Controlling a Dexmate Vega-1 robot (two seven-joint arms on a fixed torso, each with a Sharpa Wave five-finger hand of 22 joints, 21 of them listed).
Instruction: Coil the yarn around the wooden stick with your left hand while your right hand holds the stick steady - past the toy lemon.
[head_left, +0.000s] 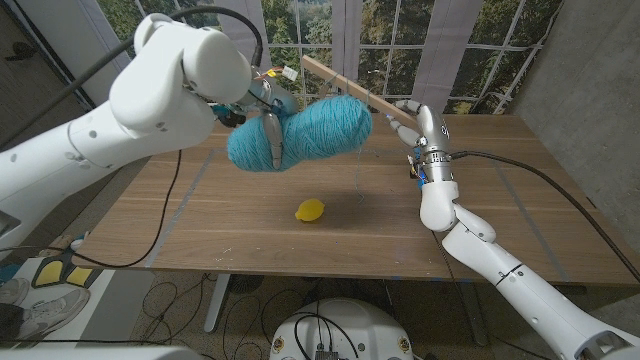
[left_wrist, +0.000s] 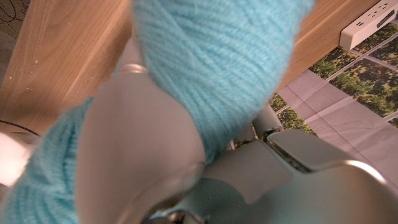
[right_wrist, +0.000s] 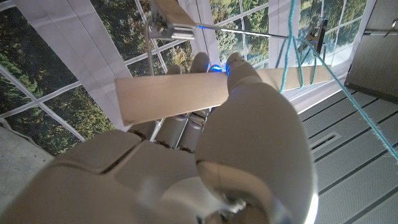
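Coiling in hand: yarn (head_left: 305, 132) is gripped aloft by left hand (head_left: 262, 122), wooden stick (head_left: 345, 84) clasped by right hand (head_left: 415, 125) beyond toy lemon (head_left: 310, 210); another loop around the stick is judged next.

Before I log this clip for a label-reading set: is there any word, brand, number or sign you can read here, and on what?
None can be read.
Yarn ball: no paper band or label shows, in the head view or the left wrist view.
Wooden stick: bare wood, no print.
Toy lemon: plain yellow.
Right hand: a small dark mark near the wrist, too small to read.
White power strip: no legible marking.
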